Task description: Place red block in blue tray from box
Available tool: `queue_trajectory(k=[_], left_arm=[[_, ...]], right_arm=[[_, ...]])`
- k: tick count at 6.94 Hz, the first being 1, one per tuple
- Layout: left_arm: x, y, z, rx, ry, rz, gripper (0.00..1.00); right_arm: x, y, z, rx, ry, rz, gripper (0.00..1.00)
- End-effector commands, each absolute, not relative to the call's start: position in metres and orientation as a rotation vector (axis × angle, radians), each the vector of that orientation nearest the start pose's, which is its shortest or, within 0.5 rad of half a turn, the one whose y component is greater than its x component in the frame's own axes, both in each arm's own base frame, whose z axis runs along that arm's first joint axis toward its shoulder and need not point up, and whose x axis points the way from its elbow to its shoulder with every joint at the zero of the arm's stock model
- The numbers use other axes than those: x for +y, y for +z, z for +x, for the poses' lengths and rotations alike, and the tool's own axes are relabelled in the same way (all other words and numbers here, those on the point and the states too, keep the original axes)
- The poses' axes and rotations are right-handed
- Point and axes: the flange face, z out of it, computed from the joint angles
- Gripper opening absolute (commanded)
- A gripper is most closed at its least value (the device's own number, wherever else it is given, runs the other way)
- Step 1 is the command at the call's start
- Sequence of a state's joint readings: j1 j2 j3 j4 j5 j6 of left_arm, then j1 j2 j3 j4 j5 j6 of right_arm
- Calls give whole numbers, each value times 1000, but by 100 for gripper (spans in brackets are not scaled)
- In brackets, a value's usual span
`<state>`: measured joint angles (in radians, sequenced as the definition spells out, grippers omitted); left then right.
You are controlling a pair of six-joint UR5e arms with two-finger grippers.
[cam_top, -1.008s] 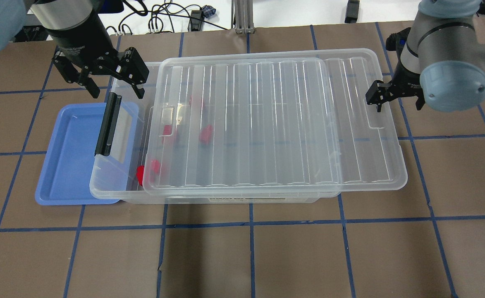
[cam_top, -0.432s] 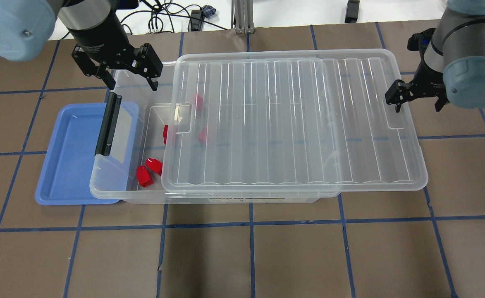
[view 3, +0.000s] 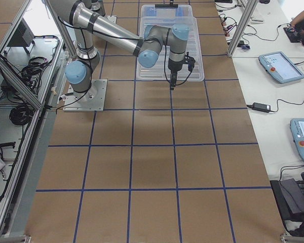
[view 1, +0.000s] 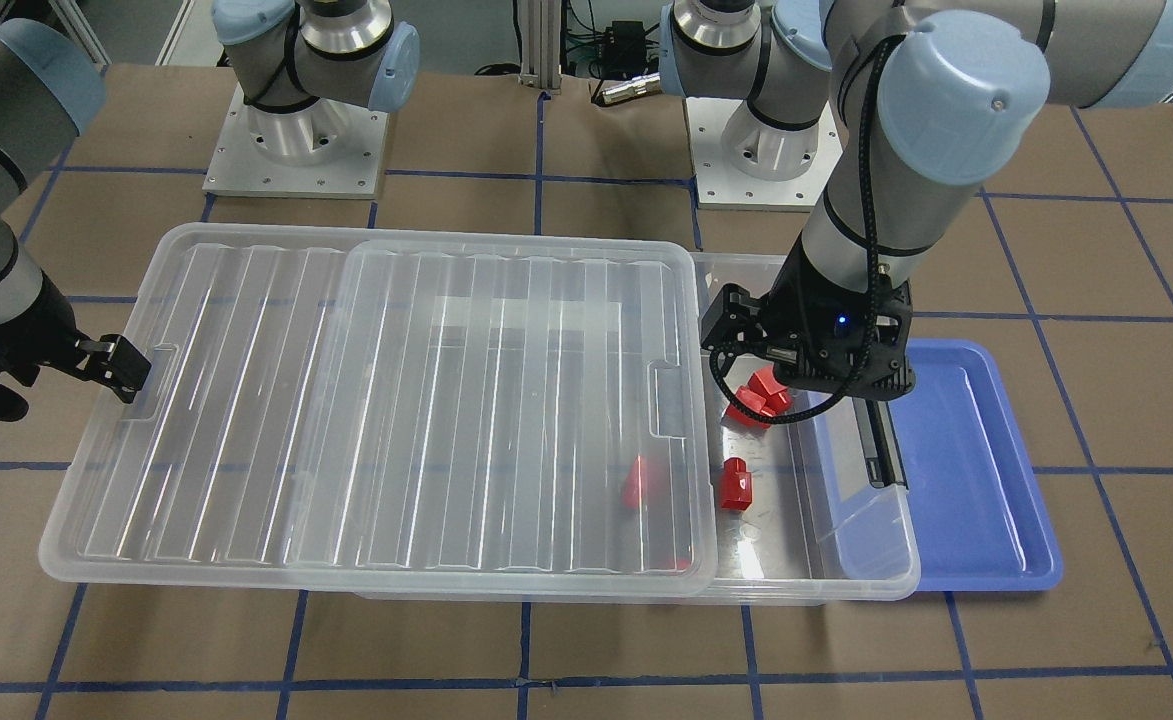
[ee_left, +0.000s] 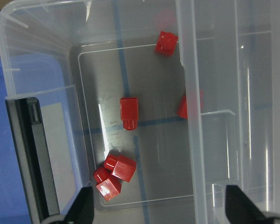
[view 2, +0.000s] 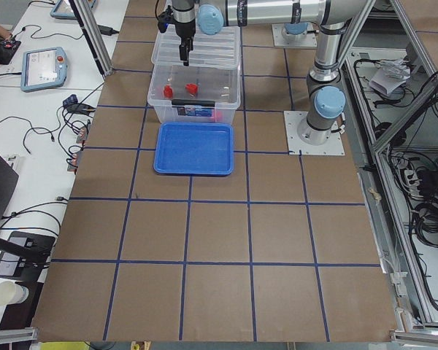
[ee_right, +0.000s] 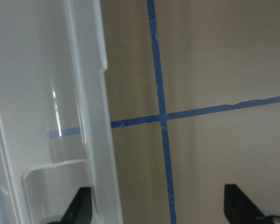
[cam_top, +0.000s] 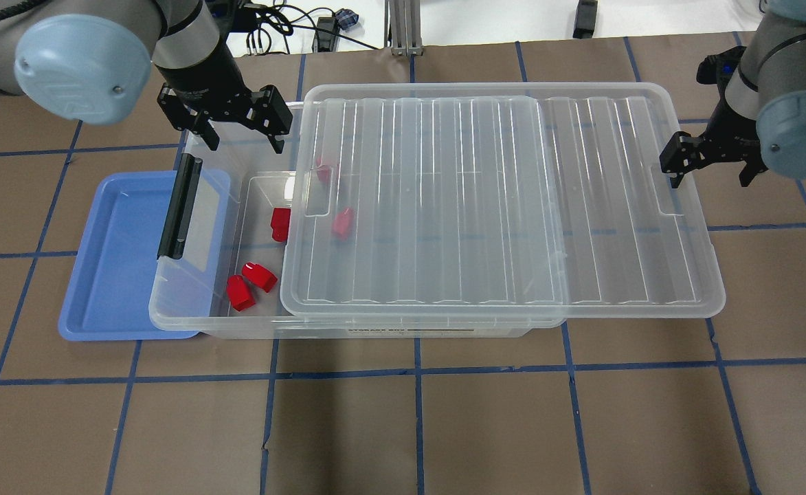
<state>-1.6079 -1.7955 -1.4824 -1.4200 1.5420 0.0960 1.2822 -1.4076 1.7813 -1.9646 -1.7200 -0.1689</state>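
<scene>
left arm: enters from the upper left of the overhead view, wrist turned straight down over the box's open end.
left gripper (cam_top: 245,144): hangs above the far left corner of the box, fingers spread wide with nothing between them. in its own wrist view (ee_left: 161,210) the two tips frame the uncovered floor of the box.
right arm: reaches in from the upper right of the overhead view, forearm angled down toward the lid's right end.
right gripper (cam_top: 710,177): fingers apart and empty. one finger sits just beside the lid's end rim, the other over bare table; i cannot tell whether it touches the lid.
box (cam_top: 169,316): clear storage bin in the middle of the frame, with a black latch handle (cam_top: 179,206) at its left end.
lid (cam_top: 499,206): ribbed and see-through, lying offset to the right so that it overhangs the box's right end and leaves the left end uncovered.
red blocks (cam_top: 280,225): five, all on the box floor. this one lies alone in the open part, two touch each other near the lower left corner, and two show through the lid.
blue tray (cam_top: 114,275): at the left of the frame, its right part overlapped by the box's latch end.
table (cam_top: 416,426): brown, marked with a blue tape grid.
</scene>
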Motion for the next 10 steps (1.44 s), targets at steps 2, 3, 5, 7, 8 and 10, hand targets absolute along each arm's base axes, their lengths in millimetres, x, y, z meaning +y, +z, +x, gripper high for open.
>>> queue_trajectory(k=[2,3,5,7,8,10], left_arm=[[-599,412,-158,3168,-65,196,100],[-600,410,-151,3169,-53,179,100],[-611,385,-120,3179,11,83,100],[-620,359,-123,3179,76,33,100],[-620,347,-131,3165,119,-30,100],[-617,316,-134,3161,202,-71,100]], right_arm=[[-547,349,-42,3288,13,208,100],[-545,350,-42,3284,37,211,100],[-544,350,-42,3284,38,208,100],[-545,358,-45,3286,19,218,100],[-547,380,-42,3281,18,207,100],[-545,457,-13,3171,24,195,100]])
